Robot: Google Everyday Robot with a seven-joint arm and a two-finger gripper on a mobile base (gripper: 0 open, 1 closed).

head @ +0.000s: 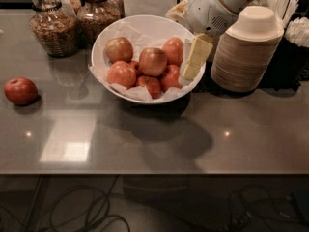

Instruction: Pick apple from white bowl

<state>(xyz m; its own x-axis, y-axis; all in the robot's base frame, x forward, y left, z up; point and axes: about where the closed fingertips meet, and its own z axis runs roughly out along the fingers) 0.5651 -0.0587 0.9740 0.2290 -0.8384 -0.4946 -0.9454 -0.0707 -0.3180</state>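
A grey countertop (154, 139) is seen filling most of the camera view; the white robot arm (217, 6) is seen entering from the upper right, above the counter's back edge; a tall stack of beige disposable bowls (246, 57) is set at the right, just beside the white bowl (102, 37), which is placed at the centre back and is lined with crinkled white paper; two glass jars (50, 28) of brown contents are stood behind and to the left of it; the apple (153, 62), orange-red with a paler greenish blush, is found in the middle of the white bowl, resting on top of the other apples; the gripper (193, 59) is held over the bowl's right rim, just beside the rightmost apples; it is open, and nothing is seen held in it; a darker red apple (21, 91) is left alone on the counter at the far left, well apart from the bowl.
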